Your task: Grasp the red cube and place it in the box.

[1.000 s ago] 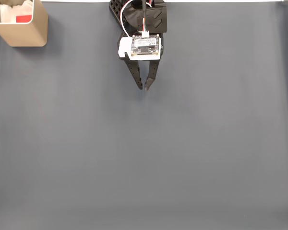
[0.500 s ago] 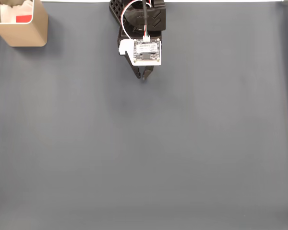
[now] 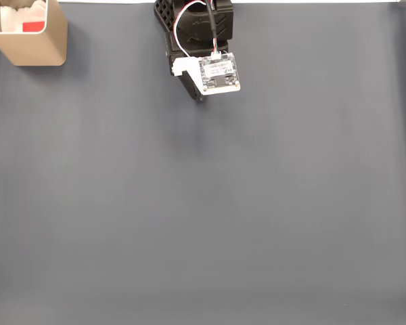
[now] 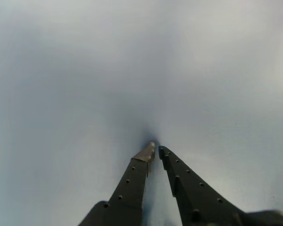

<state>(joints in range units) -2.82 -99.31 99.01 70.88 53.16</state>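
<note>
My work surface is a table covered by a plain dark grey mat [image 3: 203, 223]. The tan box [image 3: 37, 47] stands directly on it at the fixed view's top-left corner. My base [image 3: 169, 13] sits at the top edge.

Black arm [image 3: 196, 27], white-mounted circuit board [image 3: 220, 74]

Matt grey-blue mat [image 3: 203, 217] covers the table, smooth, faintly creased like cloth or soft rubber. Far left, the box [image 3: 37, 47] shows plain tan walls, cardboard-like and dull, whitish inside, with the red cube [image 3: 32, 27] matt. The gripper [image 4: 155, 151] fingers [image 4: 132, 183] look like matt black plastic, dotted with small holes.
</note>
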